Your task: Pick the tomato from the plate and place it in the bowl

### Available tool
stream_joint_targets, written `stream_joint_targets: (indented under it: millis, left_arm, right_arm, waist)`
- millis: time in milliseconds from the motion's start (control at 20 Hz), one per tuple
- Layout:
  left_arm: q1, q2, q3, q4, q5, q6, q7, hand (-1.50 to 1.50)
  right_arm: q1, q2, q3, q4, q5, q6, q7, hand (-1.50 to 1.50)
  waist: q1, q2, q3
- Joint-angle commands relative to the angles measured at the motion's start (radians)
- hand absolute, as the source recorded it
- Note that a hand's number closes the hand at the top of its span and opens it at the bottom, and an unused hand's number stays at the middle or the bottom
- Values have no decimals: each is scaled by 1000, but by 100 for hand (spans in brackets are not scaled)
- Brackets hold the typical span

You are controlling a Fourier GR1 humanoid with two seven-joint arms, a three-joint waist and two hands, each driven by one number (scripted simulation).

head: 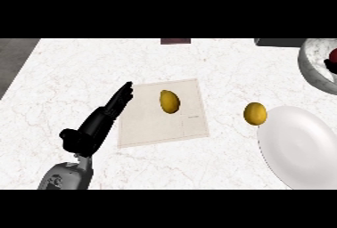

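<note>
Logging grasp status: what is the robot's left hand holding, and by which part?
Nothing. The black left hand is open, fingers straight, at the left edge of the beige square mat, apart from the yellow oval fruit lying on it.

Veined marble-look counter (pixel 197 169), glossy white plate (pixel 302 151), matt beige mat (pixel 164 129), smooth yellow fruit (pixel 170 101)

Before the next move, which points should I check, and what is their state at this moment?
1. Tomato off the white plate: ok, nothing lies on the plate.
2. Tomato within the rim of the grey bowl: ok, red shows there, cut by the view's edge.
3. Right hand free of the tomato: cannot tell, only a dark part of it shows beside the red.
4. Left hand out of the way: ok, open at the left edge of the mat, far from the bowl.
</note>
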Motion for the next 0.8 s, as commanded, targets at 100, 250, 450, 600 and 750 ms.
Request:
stream_joint_targets:
  millis: [100,250,450,600,750]
  left_arm:
    - [-24,17,17,21,11,-25,-8,0]
    - [-27,6,16,11,11,-19,-5,0]
    - [4,-27,-38,3,-28,3,-6,0]
    - [24,-3,-10,-12,-6,-19,-32,0]
    - [-4,-17,-2,29,-7,-10,-42,0]
  right_arm:
    - [-55,-1,-66,178,-73,206,-12,-150]
    - [-47,-7,-71,203,-76,215,-140,-150]
    - [-79,-51,-137,208,-131,197,-214,-150]
    - [-95,-67,-179,216,-160,141,-203,-150]
    - [-103,-70,-261,217,-234,75,-202,-150]
  waist:
    - [18,11,2]
    - [22,12,3]
    - [18,9,3]
    - [22,8,3]
    - [17,12,3]
